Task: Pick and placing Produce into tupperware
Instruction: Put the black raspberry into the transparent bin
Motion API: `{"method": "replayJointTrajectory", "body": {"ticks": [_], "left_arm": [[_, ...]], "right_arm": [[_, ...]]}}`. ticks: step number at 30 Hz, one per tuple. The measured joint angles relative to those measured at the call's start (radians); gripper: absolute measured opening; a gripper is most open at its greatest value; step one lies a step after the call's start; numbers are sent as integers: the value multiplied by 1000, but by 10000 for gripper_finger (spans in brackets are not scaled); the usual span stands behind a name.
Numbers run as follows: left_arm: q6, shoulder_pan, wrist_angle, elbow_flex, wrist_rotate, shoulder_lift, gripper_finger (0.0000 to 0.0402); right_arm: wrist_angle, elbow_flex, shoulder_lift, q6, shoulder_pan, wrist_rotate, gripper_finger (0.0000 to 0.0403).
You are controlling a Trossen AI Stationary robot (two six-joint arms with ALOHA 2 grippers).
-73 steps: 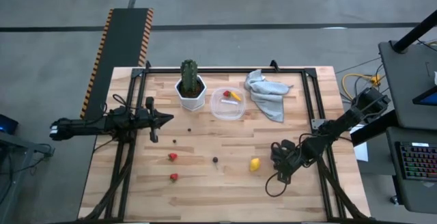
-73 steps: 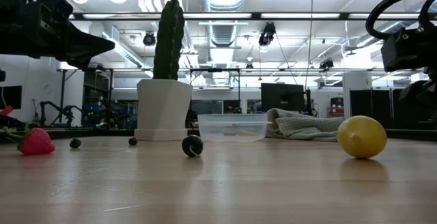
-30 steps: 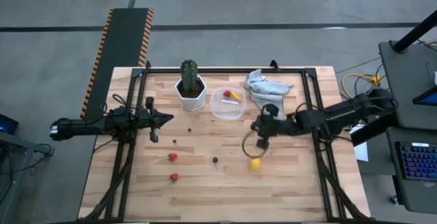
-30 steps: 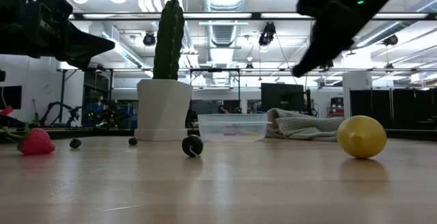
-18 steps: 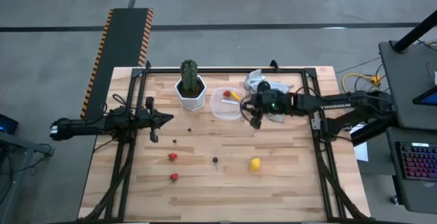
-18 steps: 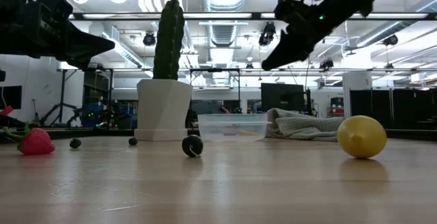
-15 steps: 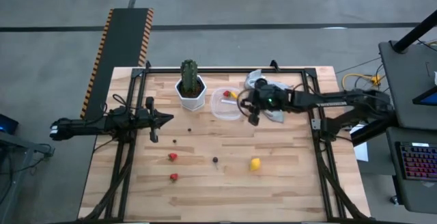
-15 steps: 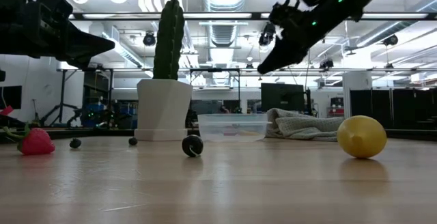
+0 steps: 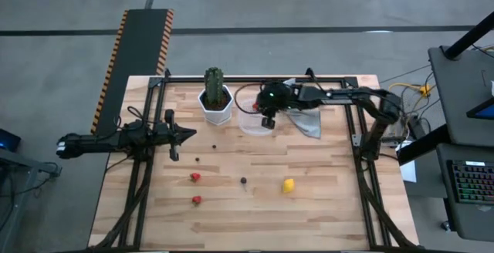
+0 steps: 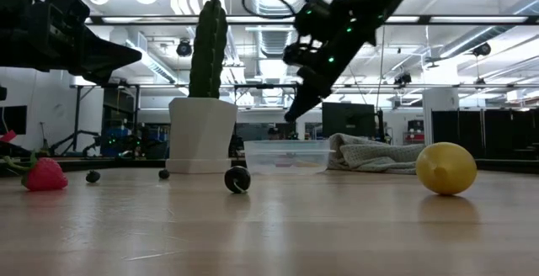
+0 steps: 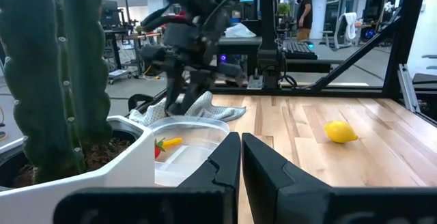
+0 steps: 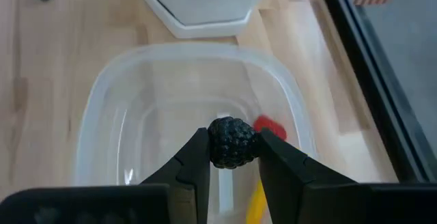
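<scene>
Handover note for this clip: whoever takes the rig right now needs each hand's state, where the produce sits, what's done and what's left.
Right hand: shut on a dark blackberry, held above the tupperware.
Left hand: shut, empty, waiting at the table's left side.
Done: a red piece and a yellow-orange stick lie in the tupperware.
Left: release the blackberry; then the lemon, two red berries and the small dark berries, all on the table.
</scene>
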Motion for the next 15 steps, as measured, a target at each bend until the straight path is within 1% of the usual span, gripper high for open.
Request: {"method": "replayJointTrajectory", "body": {"ticks": [5,10,15], "left_arm": [[0,0,0,0,0,0,0],[0,0,0,0,0,0,0],[0,0,-1,0,2,1,0]], "right_arm": [[-56,112,105,-29,-32,-48,88],[-71,186,193,-40,-45,-103,88],[-136,245,269,-57,-52,-109,88]]}}
